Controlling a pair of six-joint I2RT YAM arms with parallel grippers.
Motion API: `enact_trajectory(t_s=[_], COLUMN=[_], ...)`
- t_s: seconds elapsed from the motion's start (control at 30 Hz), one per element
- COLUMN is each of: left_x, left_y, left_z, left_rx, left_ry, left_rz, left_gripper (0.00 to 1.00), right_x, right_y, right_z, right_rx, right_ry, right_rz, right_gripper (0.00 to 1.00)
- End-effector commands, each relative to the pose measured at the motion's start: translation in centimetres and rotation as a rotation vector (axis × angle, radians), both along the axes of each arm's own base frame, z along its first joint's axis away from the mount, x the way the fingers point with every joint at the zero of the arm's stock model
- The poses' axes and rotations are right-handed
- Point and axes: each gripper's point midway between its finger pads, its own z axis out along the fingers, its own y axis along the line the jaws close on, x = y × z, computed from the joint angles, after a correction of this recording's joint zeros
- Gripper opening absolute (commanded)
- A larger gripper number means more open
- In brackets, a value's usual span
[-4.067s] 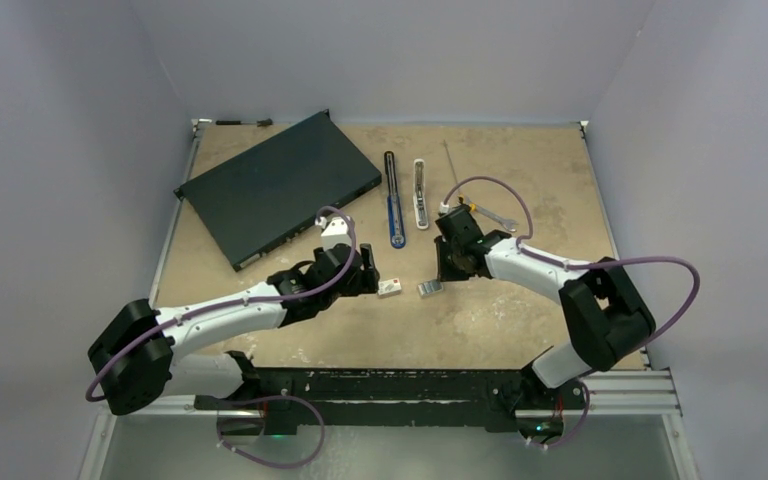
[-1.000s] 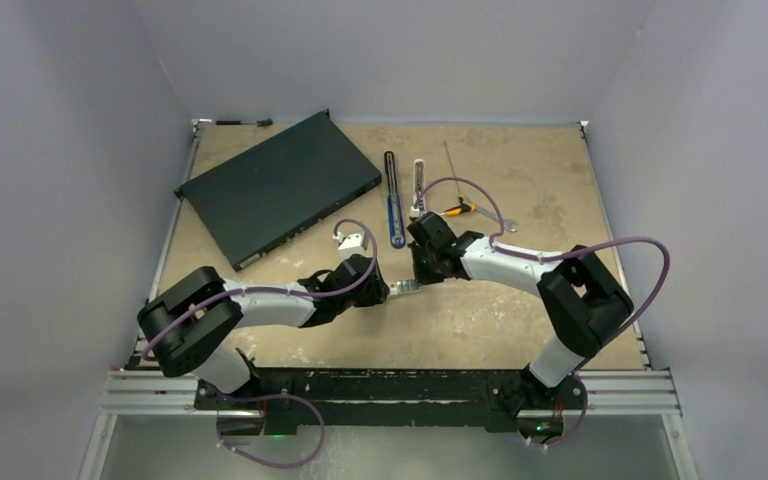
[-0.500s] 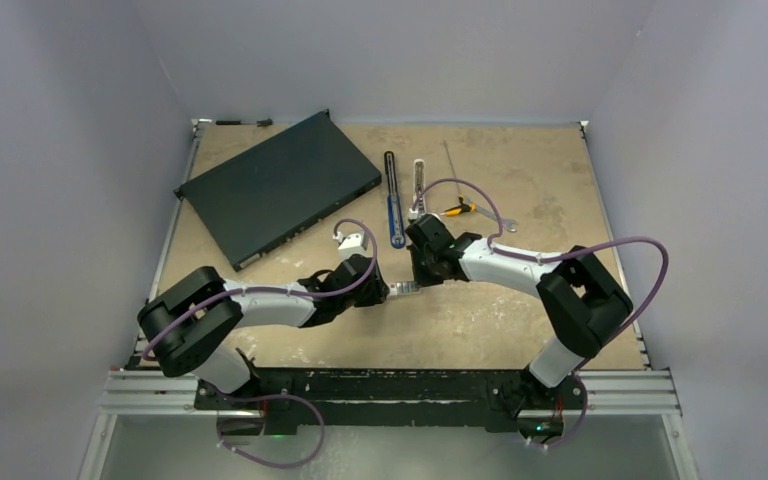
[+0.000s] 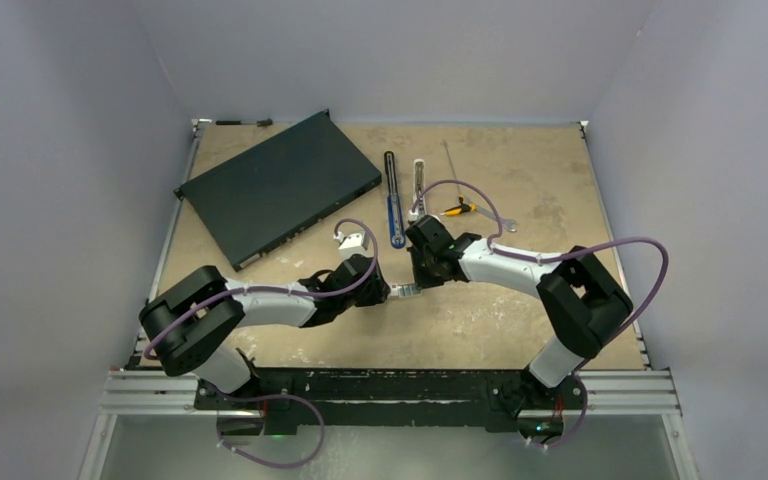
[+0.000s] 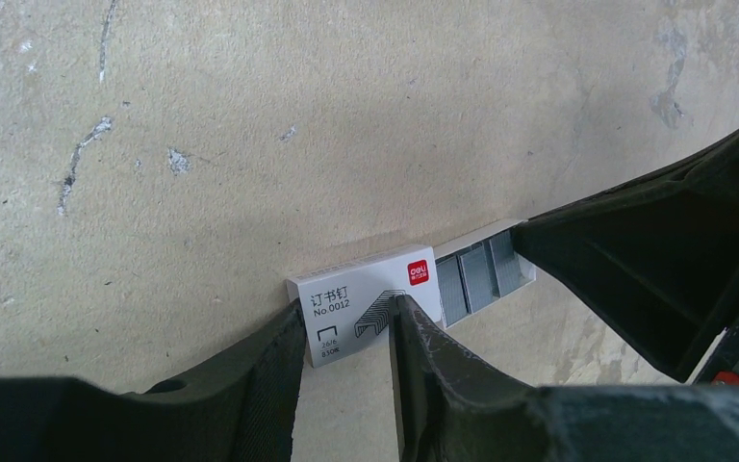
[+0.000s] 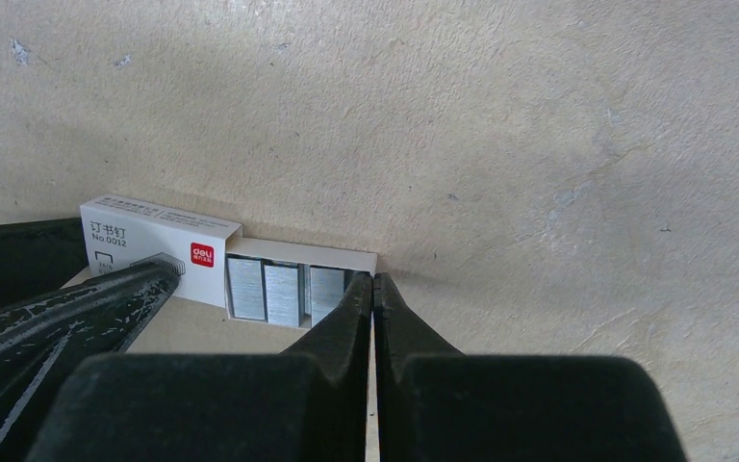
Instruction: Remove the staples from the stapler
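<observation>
Top view: you see both arms meeting just toward 6 o'clock of the table (image 4: 520, 330) centre, the left gripper (image 4: 380, 292) and right gripper (image 4: 422, 278) close on either side of a small white box (image 4: 407, 291); its contents are too small to read there.

Left wrist view: your left gripper (image 5: 346, 322) has its jaws part open at the white box (image 5: 366, 303), whose inner tray slides out toward 3 o'clock.

Right wrist view: the right gripper (image 6: 373, 284) has its jaws pressed fully together, tips at the tray's open end. The staples (image 6: 284, 292) lie as grey strips in that tray, also seen from the left wrist (image 5: 478, 279).

Surroundings: toward 12 o'clock lie two long bars, one black and blue (image 4: 392, 200), one pale (image 4: 420, 185), apparently the opened stapler. A dark flat case (image 4: 278, 187) sits at 10 o'clock and a wrench (image 4: 495, 218) at 2 o'clock. The right arm hides part of the pale bar.

Change: four seconds earlier the arms stood apart, with the box and a second pale piece lying separately; over the last second hardly anything has shifted.
</observation>
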Motion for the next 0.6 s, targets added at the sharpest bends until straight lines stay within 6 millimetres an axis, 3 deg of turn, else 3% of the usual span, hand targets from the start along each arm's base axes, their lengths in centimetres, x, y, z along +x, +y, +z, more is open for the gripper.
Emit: enact_trajectory(t_s=[0.0,0.57], left_x=[0.0,0.2], left_y=[0.3,0.0], left_z=[-0.5,-0.3], left_rx=[0.020,0.037], left_ry=[-0.007,-0.022], left_rz=[-0.009,-0.040], left_gripper=[0.35,0.34], right_x=[-0.2,2.0], right_y=[-0.2,1.2], right_z=[0.7,2.3], right_rx=[-0.015,0.016], right_ry=[-0.012,-0.070], right_rz=[0.006,-0.026], right_gripper=[0.00,0.00])
